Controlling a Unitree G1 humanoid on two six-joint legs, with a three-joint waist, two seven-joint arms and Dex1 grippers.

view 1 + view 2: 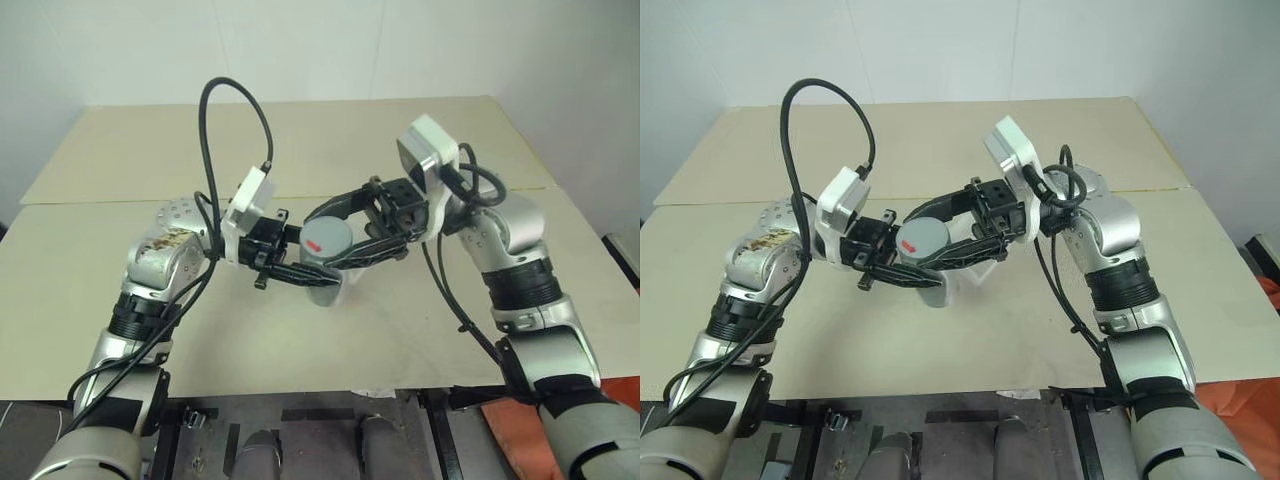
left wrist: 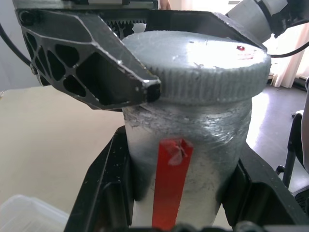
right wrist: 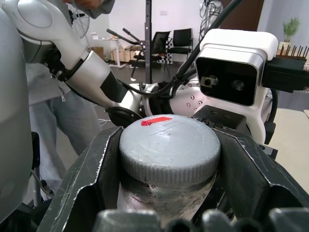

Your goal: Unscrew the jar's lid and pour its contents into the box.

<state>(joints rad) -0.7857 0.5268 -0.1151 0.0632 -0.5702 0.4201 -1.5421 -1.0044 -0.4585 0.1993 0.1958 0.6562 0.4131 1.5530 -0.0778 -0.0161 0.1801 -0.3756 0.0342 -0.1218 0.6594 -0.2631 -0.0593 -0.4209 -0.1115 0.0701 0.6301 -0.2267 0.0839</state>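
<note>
At the centre of the head view, above the beige table (image 1: 150, 260), the small clear cylindrical jar (image 2: 193, 159) with its red label strip is clamped around its body by the left gripper (image 1: 300, 268). The right gripper (image 1: 345, 235) is opening around the round grey ribbed screw lid (image 3: 169, 150), which sits fully on the jar. Judging by this, unscrewing has barely begun; opening and pouring remain. A corner of the clear plastic box (image 2: 24, 215) shows lower left in the left wrist view
</note>
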